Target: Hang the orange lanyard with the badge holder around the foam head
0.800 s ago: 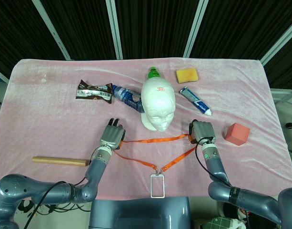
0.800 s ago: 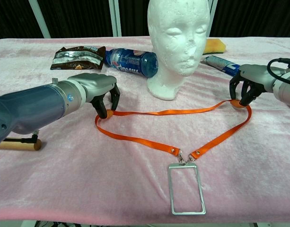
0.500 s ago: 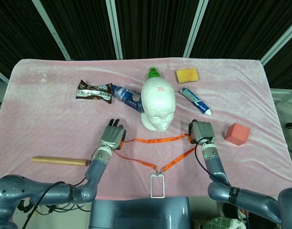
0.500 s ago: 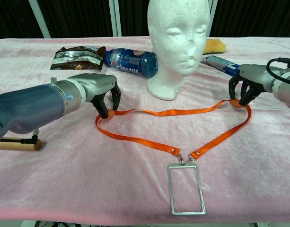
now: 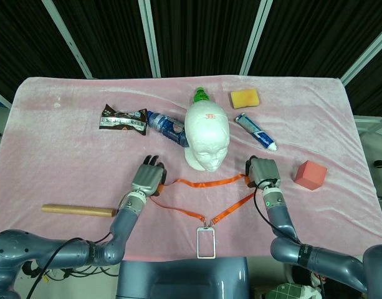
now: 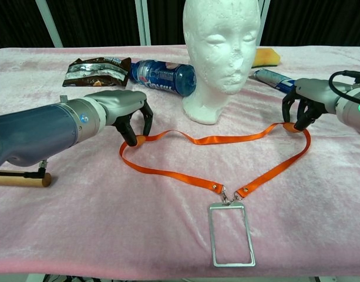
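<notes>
Your left robot hand (image 6: 124,114) pinches one end of the lanyard (image 6: 226,140) loop; your right robot hand (image 6: 306,106) pinches the other. The badge holder (image 6: 231,234) lies flat on the tabletop (image 6: 109,223), before the head (image 6: 219,53).

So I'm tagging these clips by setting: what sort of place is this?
Probably a lab or staged data-collection booth, not a home. A table under a pink cloth stands before black curtains with white poles, and unrelated props lie around a foam head: a sponge, a red block.
</notes>
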Robot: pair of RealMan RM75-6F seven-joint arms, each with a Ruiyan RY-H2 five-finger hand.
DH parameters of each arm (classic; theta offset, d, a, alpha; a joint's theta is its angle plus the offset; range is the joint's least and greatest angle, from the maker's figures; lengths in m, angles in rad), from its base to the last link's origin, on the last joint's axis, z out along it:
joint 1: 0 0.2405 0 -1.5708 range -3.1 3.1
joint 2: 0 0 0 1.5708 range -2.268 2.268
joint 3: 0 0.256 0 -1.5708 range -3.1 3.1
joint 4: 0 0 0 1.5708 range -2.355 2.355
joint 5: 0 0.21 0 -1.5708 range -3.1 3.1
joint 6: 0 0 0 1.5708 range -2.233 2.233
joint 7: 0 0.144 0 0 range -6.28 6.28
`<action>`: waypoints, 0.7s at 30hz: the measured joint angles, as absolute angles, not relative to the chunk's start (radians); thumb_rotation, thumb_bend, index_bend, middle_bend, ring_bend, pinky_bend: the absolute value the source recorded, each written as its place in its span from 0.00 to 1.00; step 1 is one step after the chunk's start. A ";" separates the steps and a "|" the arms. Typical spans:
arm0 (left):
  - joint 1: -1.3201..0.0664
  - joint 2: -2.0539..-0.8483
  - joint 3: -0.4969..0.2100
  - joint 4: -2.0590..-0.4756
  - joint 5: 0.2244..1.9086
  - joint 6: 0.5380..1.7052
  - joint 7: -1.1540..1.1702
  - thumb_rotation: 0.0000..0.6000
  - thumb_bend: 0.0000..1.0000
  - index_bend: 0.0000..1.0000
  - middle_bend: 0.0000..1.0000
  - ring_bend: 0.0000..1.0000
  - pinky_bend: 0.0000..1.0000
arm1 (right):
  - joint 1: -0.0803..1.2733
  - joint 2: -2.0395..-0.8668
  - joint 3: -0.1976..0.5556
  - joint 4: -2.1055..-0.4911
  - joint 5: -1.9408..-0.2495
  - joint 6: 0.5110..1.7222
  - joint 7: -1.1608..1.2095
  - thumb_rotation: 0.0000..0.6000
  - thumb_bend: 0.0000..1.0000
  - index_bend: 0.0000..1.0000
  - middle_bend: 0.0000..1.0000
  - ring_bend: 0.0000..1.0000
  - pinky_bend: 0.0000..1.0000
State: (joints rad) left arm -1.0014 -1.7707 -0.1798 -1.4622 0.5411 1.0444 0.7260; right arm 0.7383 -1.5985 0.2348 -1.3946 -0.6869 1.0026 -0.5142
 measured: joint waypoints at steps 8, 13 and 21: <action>-0.996 -1.770 -0.182 -1.461 0.543 1.042 0.727 1.00 0.47 0.60 0.25 0.00 0.00 | 0.738 -1.597 0.235 -1.396 -0.683 1.005 -0.515 1.00 0.51 0.84 0.32 0.42 0.46; -0.993 -1.766 -0.184 -1.460 0.551 1.047 0.730 1.00 0.47 0.60 0.25 0.00 0.00 | 0.740 -1.599 0.236 -1.396 -0.682 1.004 -0.517 1.00 0.51 0.84 0.32 0.42 0.46; -0.970 -1.741 -0.182 -1.480 0.593 1.037 0.679 1.00 0.47 0.60 0.25 0.00 0.00 | 0.728 -1.583 0.238 -1.426 -0.700 1.012 -0.492 1.00 0.52 0.84 0.32 0.42 0.46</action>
